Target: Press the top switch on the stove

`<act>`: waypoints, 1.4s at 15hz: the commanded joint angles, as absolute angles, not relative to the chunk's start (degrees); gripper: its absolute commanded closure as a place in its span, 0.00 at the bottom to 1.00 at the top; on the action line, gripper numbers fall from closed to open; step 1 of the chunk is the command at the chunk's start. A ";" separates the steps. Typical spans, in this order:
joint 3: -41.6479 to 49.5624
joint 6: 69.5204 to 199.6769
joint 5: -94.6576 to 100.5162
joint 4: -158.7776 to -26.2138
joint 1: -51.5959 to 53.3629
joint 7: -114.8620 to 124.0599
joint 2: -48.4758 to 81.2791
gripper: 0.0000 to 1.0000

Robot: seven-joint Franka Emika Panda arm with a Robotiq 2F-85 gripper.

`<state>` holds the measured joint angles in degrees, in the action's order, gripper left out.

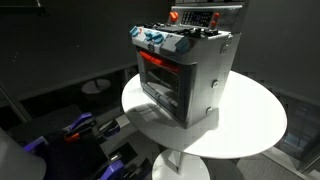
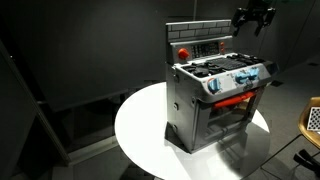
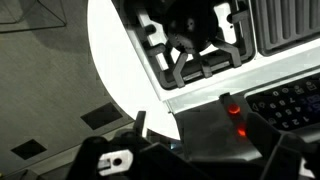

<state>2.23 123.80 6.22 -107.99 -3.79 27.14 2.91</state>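
Note:
The silver-grey toy stove (image 1: 190,75) (image 2: 215,100) stands on a round white table (image 1: 250,130) (image 2: 140,130). It has blue-and-white knobs (image 1: 155,40) (image 2: 240,80) and a grey back panel (image 1: 205,18) (image 2: 200,45). My gripper (image 2: 252,20) hangs open and empty in the air, above and behind the back panel, touching nothing. In the wrist view I look down on the black burners (image 3: 190,40) and the panel's grey side face. That face carries two red lit switches, one (image 3: 231,107) above the other (image 3: 243,130). They lie between my spread dark fingers (image 3: 200,135).
Black curtains surround the table. Blue and purple equipment (image 1: 80,130) sits low beside the table. A tan object (image 2: 312,118) shows at the frame edge. The table rim (image 3: 110,60) curves beside the stove, with dark tiled floor below.

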 commanded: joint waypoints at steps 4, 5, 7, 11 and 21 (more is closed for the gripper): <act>3.60 121.76 7.29 -102.43 -2.89 29.53 8.17 0.00; 3.66 121.72 7.29 -102.00 -2.75 29.50 8.72 0.00; 3.76 121.75 7.32 -101.34 -2.46 29.49 9.62 0.00; 3.98 121.57 7.12 -99.88 -1.82 29.35 11.32 0.00; 4.61 120.56 6.21 -95.02 -1.40 28.90 15.97 0.00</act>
